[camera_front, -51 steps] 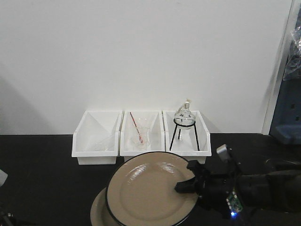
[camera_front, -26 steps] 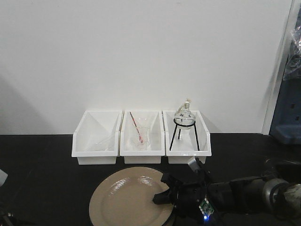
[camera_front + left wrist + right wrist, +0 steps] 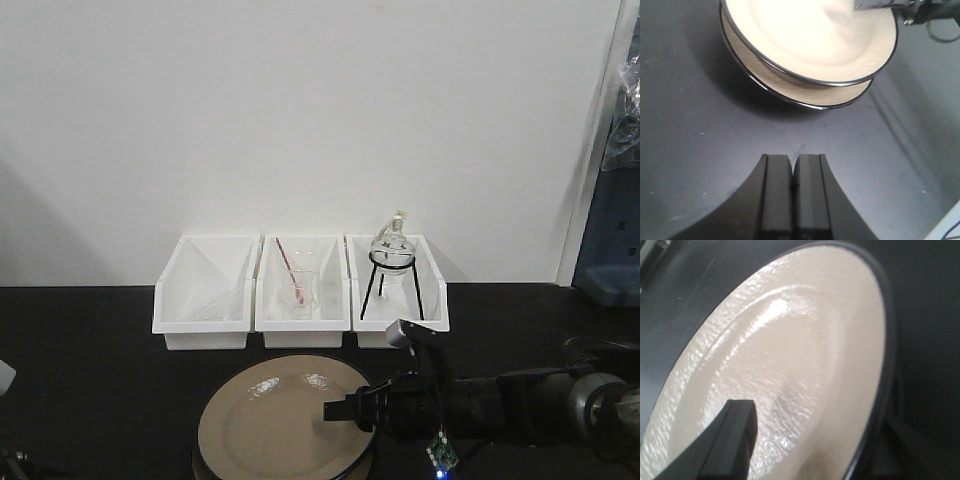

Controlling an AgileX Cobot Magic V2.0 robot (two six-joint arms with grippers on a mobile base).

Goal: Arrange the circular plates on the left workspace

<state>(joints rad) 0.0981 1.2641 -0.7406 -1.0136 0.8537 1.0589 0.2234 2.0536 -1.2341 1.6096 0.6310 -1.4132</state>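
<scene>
Just in front of the middle white bin (image 3: 300, 328), the right gripper (image 3: 338, 410) is clamped on the right-hand rim of the upper plate (image 3: 275, 420). One dark finger (image 3: 732, 440) lies on the glossy tan face, and its partner is hidden beneath. That plate hangs slightly askew over the lower plate (image 3: 810, 95) rather than nested in it; the left wrist view shows a gap between the two dark rims. The lower plate lies flat on the black countertop (image 3: 90, 380), likewise in front of the middle bin, and is barely visible from the front. The left gripper (image 3: 792, 192) has its fingers pressed together on nothing, poised over bare countertop a little apart from the pair. How it sits relative to the bin cannot be told. By the look of it, the job is near its end: both plates are bunched before the middle bin, and one is being stacked on the other. Releasing the upper plate and drawing the right gripper back appears to be what remains.
</scene>
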